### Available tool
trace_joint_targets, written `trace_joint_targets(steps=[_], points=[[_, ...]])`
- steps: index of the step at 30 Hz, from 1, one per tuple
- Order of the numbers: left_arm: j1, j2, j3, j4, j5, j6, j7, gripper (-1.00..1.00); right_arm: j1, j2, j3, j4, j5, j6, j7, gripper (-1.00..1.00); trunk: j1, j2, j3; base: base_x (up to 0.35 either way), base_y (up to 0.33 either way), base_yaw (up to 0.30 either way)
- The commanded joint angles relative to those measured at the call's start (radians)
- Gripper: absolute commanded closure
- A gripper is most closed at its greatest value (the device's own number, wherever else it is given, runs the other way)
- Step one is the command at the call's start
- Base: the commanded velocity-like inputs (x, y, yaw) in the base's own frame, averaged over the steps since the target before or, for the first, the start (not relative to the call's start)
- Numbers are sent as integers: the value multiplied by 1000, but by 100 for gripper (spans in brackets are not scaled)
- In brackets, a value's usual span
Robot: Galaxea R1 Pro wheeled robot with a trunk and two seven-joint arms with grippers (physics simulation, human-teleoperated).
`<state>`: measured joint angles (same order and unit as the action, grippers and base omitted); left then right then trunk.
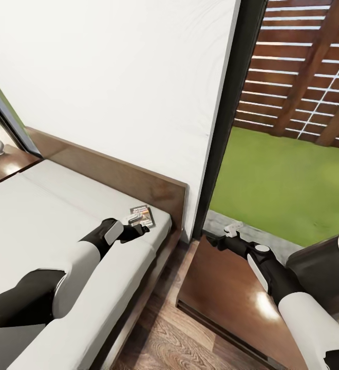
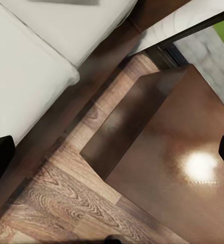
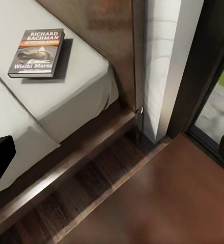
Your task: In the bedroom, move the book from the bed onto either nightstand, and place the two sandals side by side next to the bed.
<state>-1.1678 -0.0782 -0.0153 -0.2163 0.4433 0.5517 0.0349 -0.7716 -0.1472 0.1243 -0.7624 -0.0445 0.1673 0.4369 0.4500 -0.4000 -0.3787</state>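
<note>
The book (image 1: 142, 216) is being carried by the bed (image 1: 46, 221) at its corner nearest the headboard (image 1: 138, 180). The left gripper (image 1: 137, 227) is being held just before the book. To the bed's right, a nightstand (image 1: 226, 288) is being flanked by the window (image 1: 293, 128), with the right gripper (image 1: 230, 232) over its far edge.

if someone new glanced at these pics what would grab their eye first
Probably the bright green lawn and slatted wooden fence through the tall window on the right. Next, the small dark book lying on the pale bed near the headboard corner, with the left gripper right beside it. The glossy brown nightstand sits under the right arm.
</note>
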Motion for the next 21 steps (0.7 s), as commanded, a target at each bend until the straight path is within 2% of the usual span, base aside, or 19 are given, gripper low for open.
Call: trace_joint_targets(steps=[1, 21], points=[[0, 0, 0, 0, 0, 0, 0, -100, 0, 0, 0, 0, 0, 0, 0, -100, 0, 0, 0, 0, 0, 0], [0, 2, 0, 4, 0, 1, -4, -100, 0, 0, 0, 1, 0, 0, 0, -100, 0, 0, 0, 19, -1, 0]])
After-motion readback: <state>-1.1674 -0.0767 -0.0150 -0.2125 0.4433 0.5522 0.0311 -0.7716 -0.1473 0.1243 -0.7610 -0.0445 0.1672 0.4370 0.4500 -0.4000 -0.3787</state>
